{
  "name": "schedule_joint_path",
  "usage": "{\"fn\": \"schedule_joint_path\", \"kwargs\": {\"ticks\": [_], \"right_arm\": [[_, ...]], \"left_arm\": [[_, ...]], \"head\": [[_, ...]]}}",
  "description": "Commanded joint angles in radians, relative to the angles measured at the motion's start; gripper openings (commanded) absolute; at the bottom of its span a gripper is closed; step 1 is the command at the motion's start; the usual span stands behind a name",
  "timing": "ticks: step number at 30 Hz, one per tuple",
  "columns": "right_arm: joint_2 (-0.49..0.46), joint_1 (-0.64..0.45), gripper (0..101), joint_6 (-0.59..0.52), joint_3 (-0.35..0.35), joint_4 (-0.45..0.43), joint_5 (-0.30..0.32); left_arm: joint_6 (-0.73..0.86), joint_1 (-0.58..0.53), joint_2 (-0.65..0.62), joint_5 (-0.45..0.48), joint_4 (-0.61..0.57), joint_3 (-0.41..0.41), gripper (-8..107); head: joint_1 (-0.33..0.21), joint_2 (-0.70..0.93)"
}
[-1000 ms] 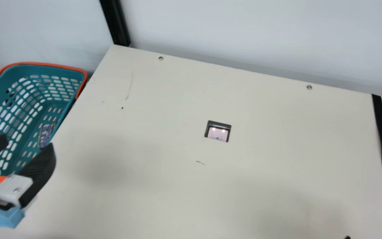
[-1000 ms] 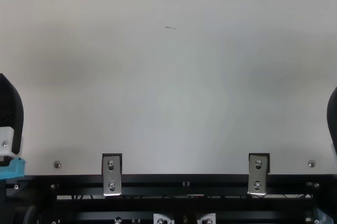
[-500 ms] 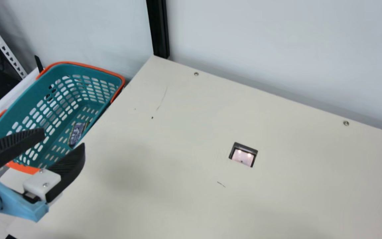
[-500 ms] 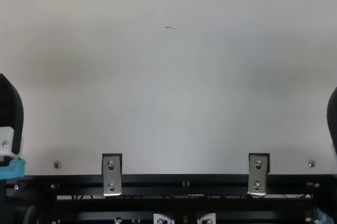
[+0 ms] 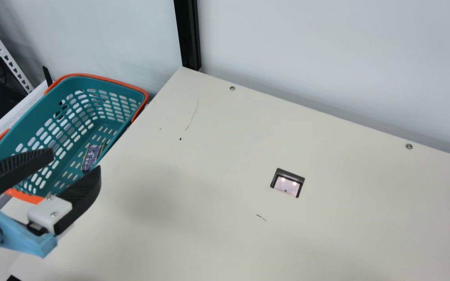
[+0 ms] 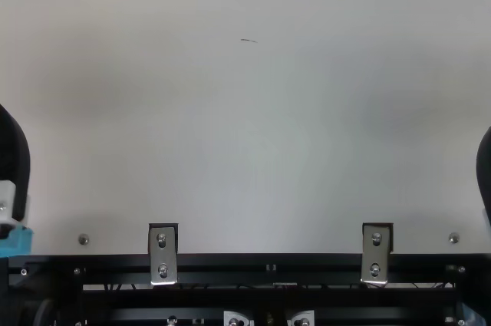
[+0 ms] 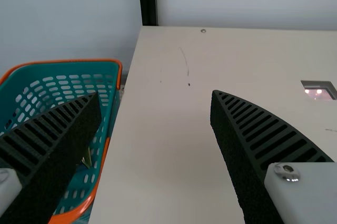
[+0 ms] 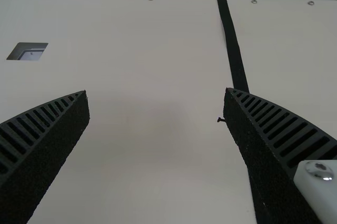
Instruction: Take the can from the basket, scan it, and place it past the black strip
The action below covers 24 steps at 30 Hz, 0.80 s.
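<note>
Beyond your wide-spread, empty left gripper (image 5: 76, 160), the blue-grey patterned can (image 5: 91, 158) lies inside the oblong, perforated teal plastic basket (image 5: 33, 113); descending askew could clip its rim.

In the main view's left, a dark blue, pale-printed can (image 5: 91, 157) is held lying on the floor of a perforated teal plastic basket (image 5: 18, 127); right of centre, a lit, black-framed scanner (image 5: 287, 184) is inset. A flat black strip (image 8: 235, 55) is laid down the right wrist view's right half.
</note>
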Motion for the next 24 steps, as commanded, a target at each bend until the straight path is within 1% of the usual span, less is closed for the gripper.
{"fn": "schedule_joint_path", "kwargs": {"ticks": [1,3,5,7,11,16,20,24], "right_arm": [[0.0,0.0,101,0.0,0.0,0.0,0.0],[0.0,0.0,101,0.0,0.0,0.0,0.0],[0.0,0.0,101,0.0,0.0,0.0,0.0],[0.0,0.0,101,0.0,0.0,0.0,0.0],[0.0,0.0,101,0.0,0.0,0.0,0.0],[0.0,0.0,101,0.0,0.0,0.0,0.0],[0.0,0.0,101,0.0,0.0,0.0,0.0],[0.0,0.0,101,0.0,0.0,0.0,0.0]], "left_arm": [[-0.008,0.008,0.037,-0.018,0.009,-0.027,90],[-0.04,0.006,0.059,-0.022,0.036,-0.052,90],[-0.057,0.019,0.119,-0.049,0.053,-0.09,90],[-0.089,0.023,0.157,-0.054,0.085,-0.124,90],[-0.132,0.047,0.269,-0.075,0.132,-0.205,90],[-0.16,0.078,0.404,-0.076,0.173,-0.317,90],[-0.13,0.122,0.513,-0.068,0.169,-0.404,90],[-0.063,0.182,0.606,-0.058,0.125,-0.475,90]], "head": [[-0.034,0.019],[-0.034,0.019],[-0.034,0.019],[-0.034,0.019],[-0.034,0.019],[-0.034,0.019],[-0.034,0.019],[-0.034,0.019]]}}
